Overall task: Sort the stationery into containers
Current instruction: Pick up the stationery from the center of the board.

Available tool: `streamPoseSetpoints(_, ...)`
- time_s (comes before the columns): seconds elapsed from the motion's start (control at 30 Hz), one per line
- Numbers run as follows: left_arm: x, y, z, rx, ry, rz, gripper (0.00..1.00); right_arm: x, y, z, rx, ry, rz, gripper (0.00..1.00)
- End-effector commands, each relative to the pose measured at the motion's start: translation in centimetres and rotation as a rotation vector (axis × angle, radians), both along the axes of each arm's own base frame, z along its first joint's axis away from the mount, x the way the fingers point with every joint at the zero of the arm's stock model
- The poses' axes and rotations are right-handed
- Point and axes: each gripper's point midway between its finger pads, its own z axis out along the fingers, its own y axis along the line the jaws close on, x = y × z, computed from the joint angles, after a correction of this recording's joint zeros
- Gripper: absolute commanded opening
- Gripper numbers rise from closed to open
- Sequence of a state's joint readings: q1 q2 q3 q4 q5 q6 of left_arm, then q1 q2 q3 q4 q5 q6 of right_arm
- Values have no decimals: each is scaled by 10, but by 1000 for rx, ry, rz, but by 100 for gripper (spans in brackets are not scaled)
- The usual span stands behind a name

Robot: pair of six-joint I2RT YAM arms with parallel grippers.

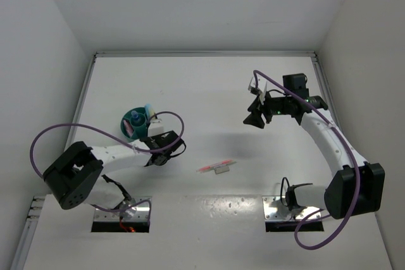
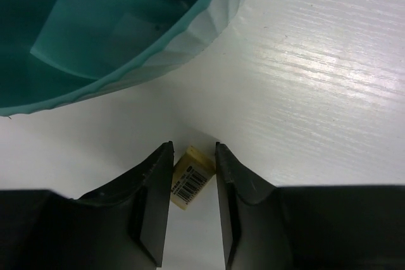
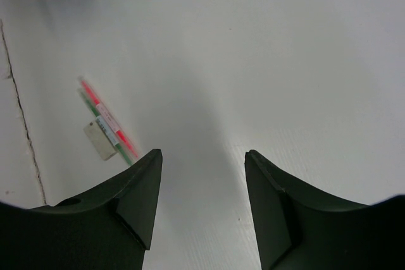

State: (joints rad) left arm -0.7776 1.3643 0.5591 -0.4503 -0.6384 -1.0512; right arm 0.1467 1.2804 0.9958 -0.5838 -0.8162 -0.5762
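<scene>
left gripper (image 2: 193,151): it is around the eraser. The inner faces stand on either side of it, but I can't judge how firm the pinch is, if there is one yet.
eraser (image 2: 190,184): it sits between the fingers, a little back from the tips. It is skewed, barcode label up, with white table (image 2: 316,93) behind it. I can't tell whether it is lifted or resting.
teal organiser (image 2: 190,30): it is just ahead of the fingertips and off to their left, rim towards me. The compartments visible from the wrist look bare. Overhead, blue sticks (image 1: 135,118) and a pink piece (image 1: 128,131) stand in it.
right gripper (image 3: 202,156): released, jaws apart with nothing between them, hanging over bare table well apart from the left arm.
red pen (image 3: 101,110): it lies flat beyond the right gripper's left fingertip, with a green stick (image 3: 120,147) tight alongside.
beige block (image 3: 100,141): it is touching or just beside the green stick, on the side away from the red pen.
risk, slip: the eraser is skewed between the fingers, so I'd expect it to twist or pop out on the lift.
risk, rim: the organiser is so near ahead that a low carry could knock its wall and shove or tip it.
risk, drop: a release over a divider could bounce the eraser back onto the table.
risk, later pick: the pen, stick and block lie bunched together, so one pinch may drag a neighbour.
</scene>
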Motion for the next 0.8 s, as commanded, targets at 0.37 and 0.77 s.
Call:
streamPoseSetpoints(0.37,-21,1,-12,-31,73,-20,51,-2,6,7,30,-34,44,55)
streamPoseSetpoints(0.77,-35,-12,-18,-69,121,-68,45,-3,6,10,31,-43,44,55)
